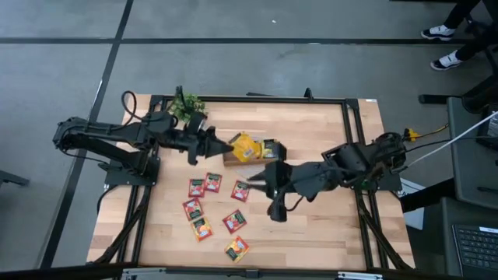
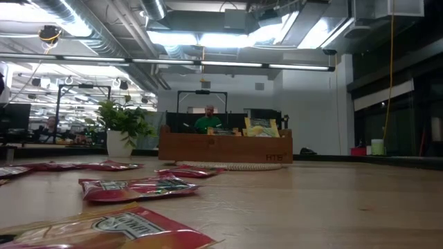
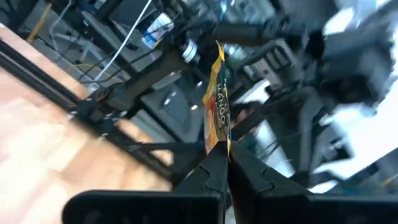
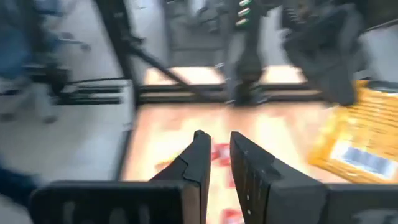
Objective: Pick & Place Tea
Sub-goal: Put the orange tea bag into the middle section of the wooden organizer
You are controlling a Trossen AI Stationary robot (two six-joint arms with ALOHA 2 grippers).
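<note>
left pincer (image 1: 227, 145) is up by the wooden tray (image 1: 233, 159) at the far-middle of the table (image 1: 327, 210), clamped on an orange-yellow tea sachet (image 3: 217, 102); in the left wrist view the sachet stands edge-on, pinched at its lower end between the two dark fingers (image 3: 211, 174), clear of the table. right pincer (image 1: 243, 185) reaches in from the right side to the table's middle, just beside a red sachet (image 1: 240, 191). its fingers (image 4: 198, 163) are slightly apart with a narrow gap, nothing between them, red sachets blurred below.

tray holds yellow sachets (image 1: 247, 147) standing in it; in the low view they poke above the tray's wall (image 2: 225, 146). loose sachets lie flat on the near-left part of the table: two red ones side by side (image 1: 205, 185), one red (image 1: 192, 208), one red (image 1: 201, 228), one red (image 1: 234, 221), one orange, one orange nearest the front edge (image 1: 236, 248). low view shows several of these close up, red (image 2: 135, 188) and orange (image 2: 124, 232).

potted plant (image 1: 187, 103) sits at the far-left edge of the table, just behind the left arm. a person in a green top (image 2: 208, 122) is seen beyond the tray in the low view; feet in white shoes (image 1: 445, 47) on the floor at the far right.
</note>
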